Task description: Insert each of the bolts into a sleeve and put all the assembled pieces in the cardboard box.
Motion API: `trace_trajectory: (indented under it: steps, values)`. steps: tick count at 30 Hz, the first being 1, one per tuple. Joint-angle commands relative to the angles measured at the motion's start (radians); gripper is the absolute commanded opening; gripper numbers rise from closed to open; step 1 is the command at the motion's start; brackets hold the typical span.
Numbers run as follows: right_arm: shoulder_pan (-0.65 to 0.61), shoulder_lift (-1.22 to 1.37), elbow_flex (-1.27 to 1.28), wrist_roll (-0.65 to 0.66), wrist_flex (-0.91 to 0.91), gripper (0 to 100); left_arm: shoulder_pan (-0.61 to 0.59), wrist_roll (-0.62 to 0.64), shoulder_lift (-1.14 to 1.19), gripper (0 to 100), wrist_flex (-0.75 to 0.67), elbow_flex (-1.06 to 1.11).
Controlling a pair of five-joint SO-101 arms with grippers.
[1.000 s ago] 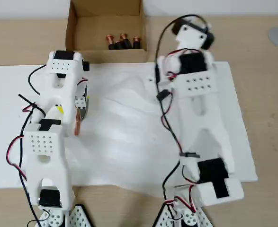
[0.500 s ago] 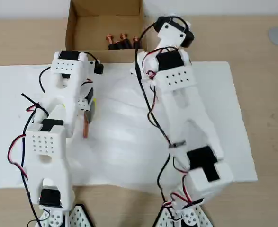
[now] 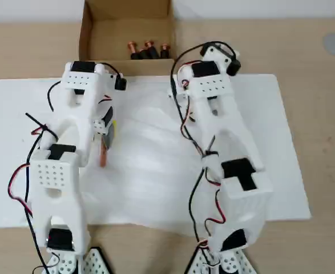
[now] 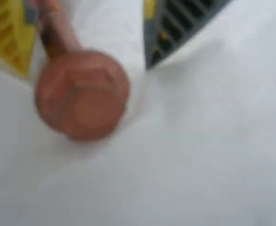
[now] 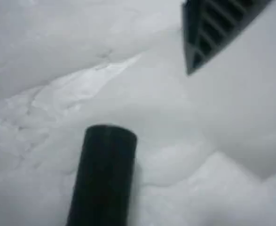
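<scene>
The left gripper [image 3: 105, 136] is clamped on the shank of a copper-coloured hex-headed bolt [image 3: 103, 155], low over the crumpled white sheet [image 3: 156, 177] that covers the middle of the light wooden table [image 3: 321, 120]. From above, the bolt's long axis runs nearly straight from the far side of the table to the near side. Its head sticks out past the fingertips towards the arm bases. In the left wrist view the hex head [image 4: 81, 96] faces the camera, and the shank runs back between a yellow-taped finger [image 4: 8, 35] and a dark ribbed finger [image 4: 175, 26].

The right gripper [image 3: 191, 114] sits tucked under its arm, near the sheet's far edge; whether it is apart or together I cannot tell. In the right wrist view a plain black cylindrical sleeve [image 5: 107, 174] rests on the sheet, its length running away from the camera to a blunt end.

The open brown cardboard box [image 3: 87, 34] stands at the table's far edge. Four assembled pieces [image 3: 148, 50] lie side by side near its front wall, copper heads towards the back.
</scene>
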Motion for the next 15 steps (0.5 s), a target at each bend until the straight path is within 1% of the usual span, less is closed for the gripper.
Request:
trace_trajectory:
  steps: [1,11,15]
  values:
    - [-0.004,-0.012,-0.059,0.031,-0.009,39.4,0.021,-0.009,-0.065,18,0.008,-0.003]
    - [-0.022,-0.051,-0.059,0.155,-0.011,39.7,0.021,-0.009,-0.065,18,0.008,0.009]
    - [-0.013,-0.047,-0.059,0.155,-0.02,39.7,0.021,-0.009,-0.065,18,0.008,0.037]
